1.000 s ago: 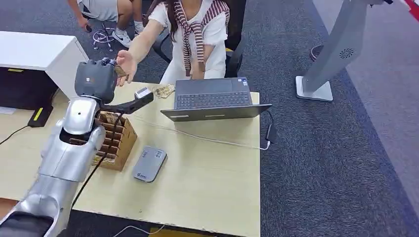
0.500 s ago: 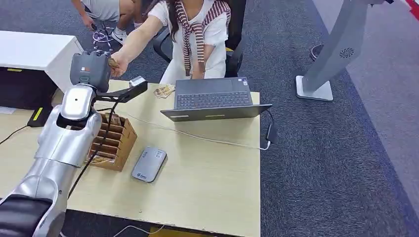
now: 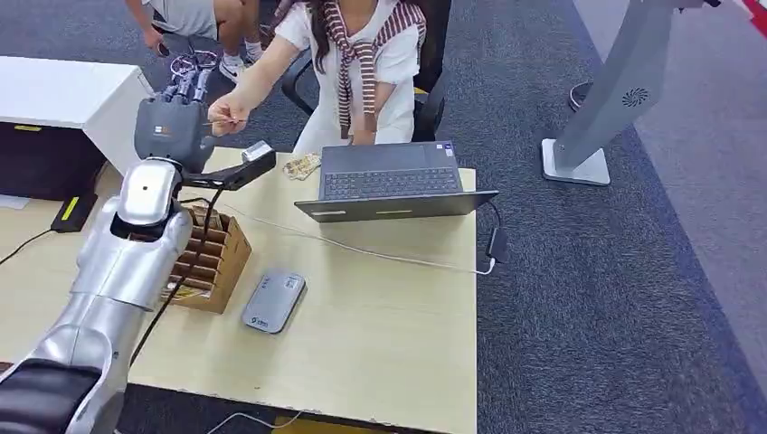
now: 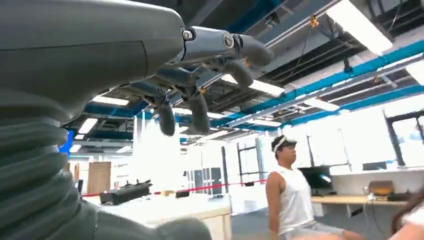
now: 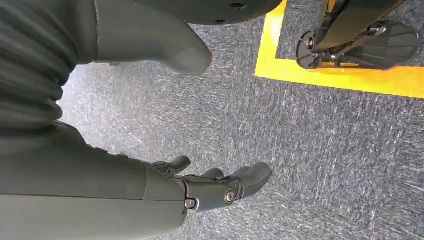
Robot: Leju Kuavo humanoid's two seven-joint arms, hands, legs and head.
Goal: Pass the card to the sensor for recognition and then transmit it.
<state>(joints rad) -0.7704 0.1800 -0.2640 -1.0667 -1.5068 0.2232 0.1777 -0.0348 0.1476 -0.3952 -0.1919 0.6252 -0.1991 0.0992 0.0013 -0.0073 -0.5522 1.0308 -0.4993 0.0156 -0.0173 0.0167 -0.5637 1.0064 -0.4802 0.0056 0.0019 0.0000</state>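
Greys, wood tones and one stripe of yellow

Silver arm [image 3: 127,262], dark grey left hand [image 3: 172,122]; pale wood table [image 3: 380,334], brown card box [image 3: 213,258], grey sensor [image 3: 273,300], speckled blue-grey carpet [image 3: 597,298], yellow floor line [image 5: 345,77], red-and-white striped scarf [image 3: 357,50].

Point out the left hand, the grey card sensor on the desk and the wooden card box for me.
left hand [image 3: 175,122], head view, back of the hand.
card sensor [image 3: 273,300], head view, middle of its top face.
wooden card box [image 3: 220,263], head view, its slotted side.

A pale, matt wood-look surface [image 3: 380,316] carries a brown wooden box [image 3: 213,258] at 9 o'clock of a smooth grey plastic sensor [image 3: 273,300], beneath a glossy silver metal arm [image 3: 127,262].
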